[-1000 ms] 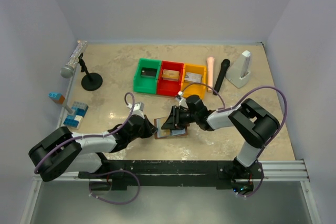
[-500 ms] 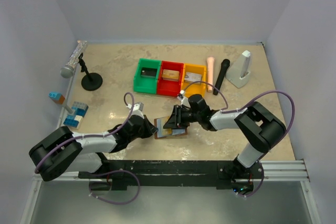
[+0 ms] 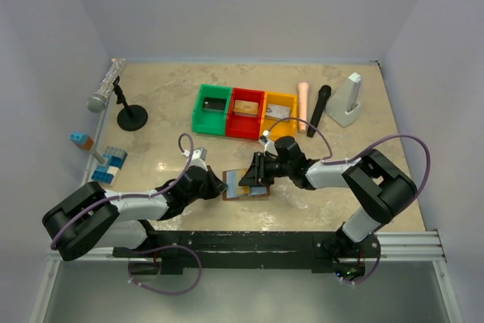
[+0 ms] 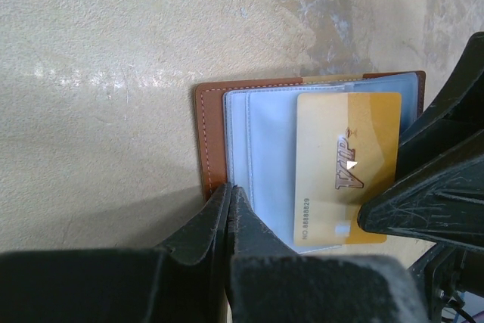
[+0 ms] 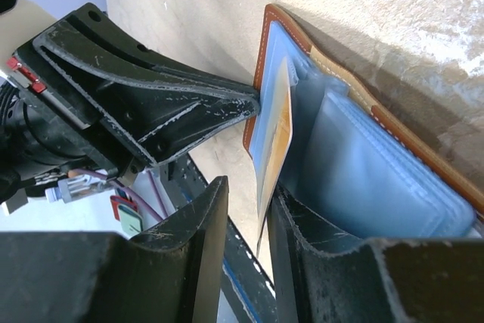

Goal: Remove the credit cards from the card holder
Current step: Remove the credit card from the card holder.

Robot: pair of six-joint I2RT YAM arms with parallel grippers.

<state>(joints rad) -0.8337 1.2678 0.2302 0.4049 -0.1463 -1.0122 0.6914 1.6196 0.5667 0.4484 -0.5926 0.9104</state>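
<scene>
Far left by the wall there's a microphone (image 3: 105, 85) on a small black stand (image 3: 132, 118), with toy blocks (image 3: 107, 165) nearer the front edge. The left arm reaches low toward the middle. The left gripper (image 3: 218, 184) is clenched with nothing between its fingers, and its tip presses on the brown left edge of the card holder (image 4: 211, 138). The card holder lies open and flat on the table (image 3: 174, 104), front centre between the two grippers, blue lining up. A gold card (image 4: 348, 168) marked VIP sticks partway out of its pocket. The right gripper (image 5: 249, 191) has its fingers on either side of that card's edge. They're partly apart: the card sits against one finger, with a gap on the other side, so no firm pinch yet. Behind, a row of bins: the green bin (image 3: 201, 108) holds a dark card (image 3: 216, 104), the red bin (image 3: 235, 115) a tan card (image 3: 246, 105), the yellow bin (image 3: 291, 108) a greyish card (image 3: 278, 112). Right of them are a peach stick (image 3: 303, 104), a black stick (image 3: 319, 110) and a white wedge-shaped thing (image 3: 349, 100).
</scene>
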